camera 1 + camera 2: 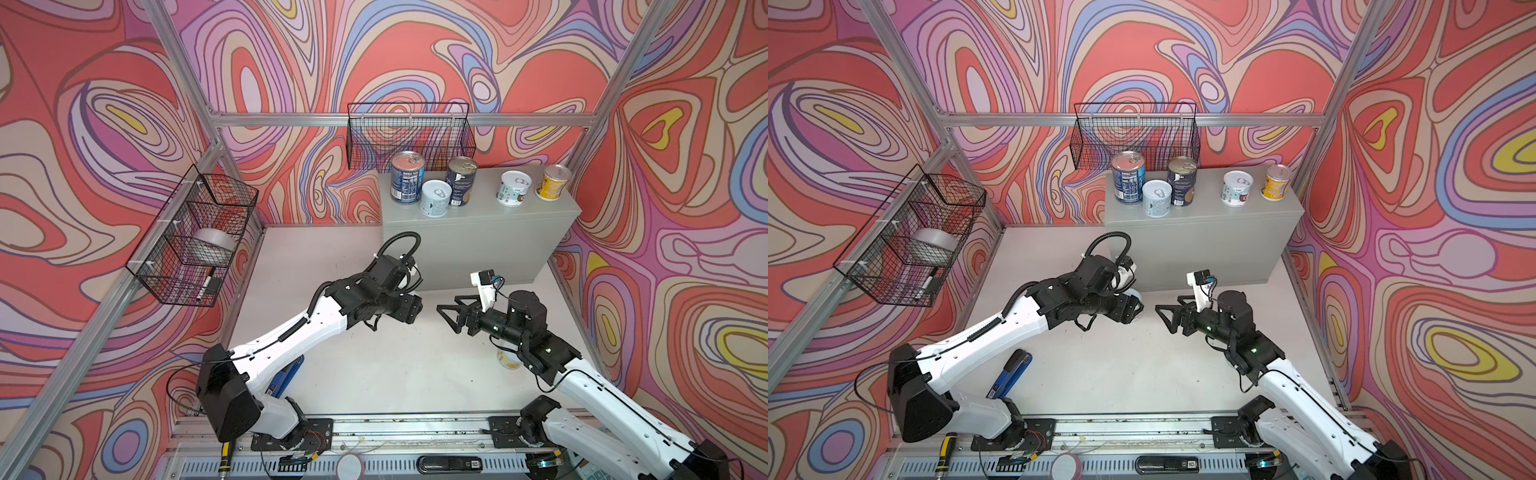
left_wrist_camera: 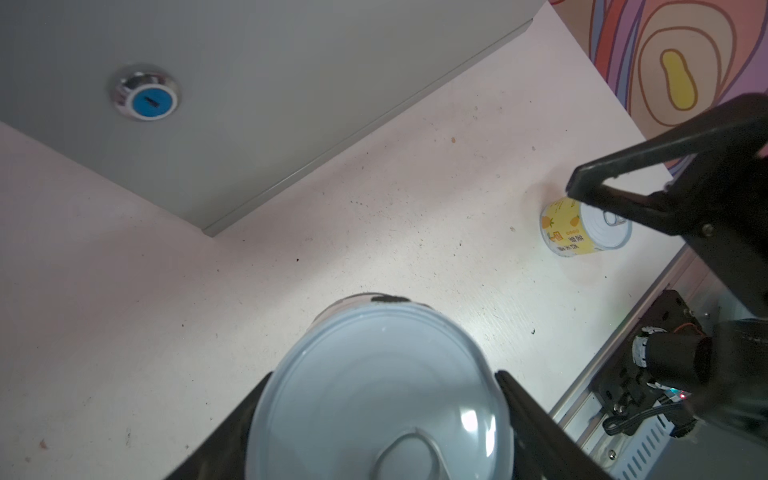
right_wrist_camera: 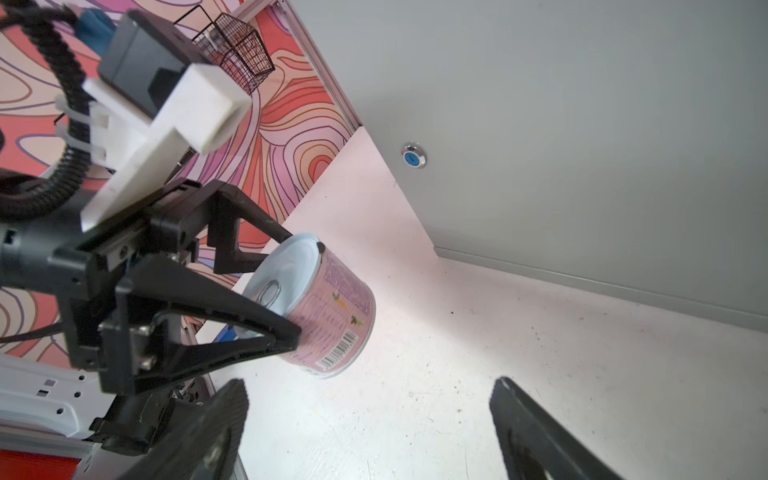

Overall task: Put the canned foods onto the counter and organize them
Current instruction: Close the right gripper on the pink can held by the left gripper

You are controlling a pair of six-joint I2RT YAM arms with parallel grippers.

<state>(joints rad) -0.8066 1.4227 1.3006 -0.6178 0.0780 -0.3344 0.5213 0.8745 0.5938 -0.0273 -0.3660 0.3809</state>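
Left tool (image 3: 308,290) clamped on a squat pink tin (image 3: 332,311), smooth silver ringed lid, printed label, tilted before the grey metal surface (image 3: 582,124); five tins (image 1: 435,197) stand atop. Right tool (image 3: 368,386) gapes empty.

Top views: set high above the near rail (image 1: 415,428), tilted down and forward over the cell toward the grey desk (image 1: 478,232) at the far side; wide, distant, nearly identical coverage. Left wrist view: tight behind the left fingers (image 2: 534,428), aimed down at the desk front and its lock (image 2: 145,96). Right wrist view: tight behind the right fingers (image 3: 536,440), aimed across at the pink can (image 3: 336,307), desk front beyond. Common to both wrist views: lock, desk front.
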